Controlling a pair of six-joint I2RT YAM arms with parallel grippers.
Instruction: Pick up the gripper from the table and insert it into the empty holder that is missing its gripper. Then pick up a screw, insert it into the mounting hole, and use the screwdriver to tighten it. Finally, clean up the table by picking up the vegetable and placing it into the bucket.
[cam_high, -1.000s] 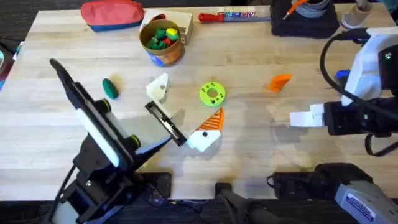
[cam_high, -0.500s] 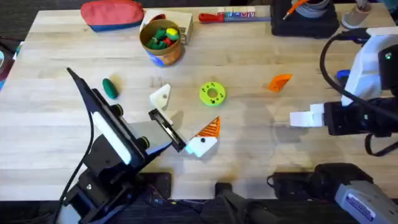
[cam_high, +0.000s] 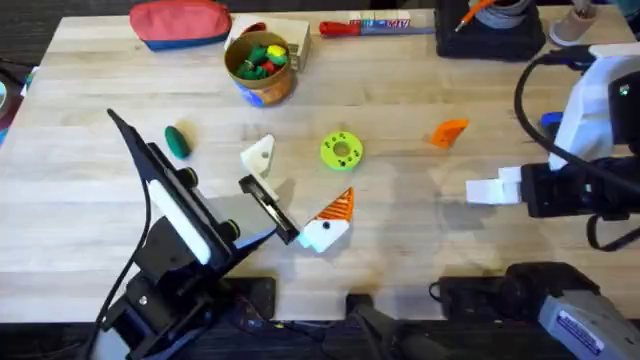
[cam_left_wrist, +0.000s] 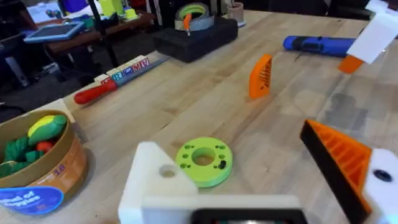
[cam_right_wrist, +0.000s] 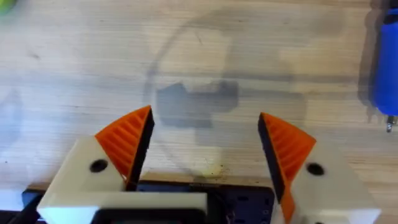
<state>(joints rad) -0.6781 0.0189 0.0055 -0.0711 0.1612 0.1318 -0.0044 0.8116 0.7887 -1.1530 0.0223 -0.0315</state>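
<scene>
Meanwhile, right gripper (cam_right_wrist: 202, 146) jaws wide apart.

Count on the table:
- screwdrivers: 2. The blue screwdriver (cam_left_wrist: 320, 43) lies just beside the right gripper (cam_right_wrist: 205, 121); the red-handled screwdriver (cam_high: 365, 25) is well apart from it.
- orange ribbed wedges: 4. Two are pads (cam_right_wrist: 127, 140) on that gripper, 1 is on the holder (cam_high: 328, 222), and 1 is a loose orange piece (cam_high: 449, 132) near the gripper.
- cream gripper (cam_high: 258, 155): 1
- green disc (cam_high: 341, 150): 1
- vegetable (cam_high: 178, 141): 1
- bucket (cam_high: 262, 88): 1, with several toys inside that are too packed to count
- red pouch (cam_high: 180, 22): 1
- black box (cam_high: 490, 40): 1
- arms: 2
</scene>
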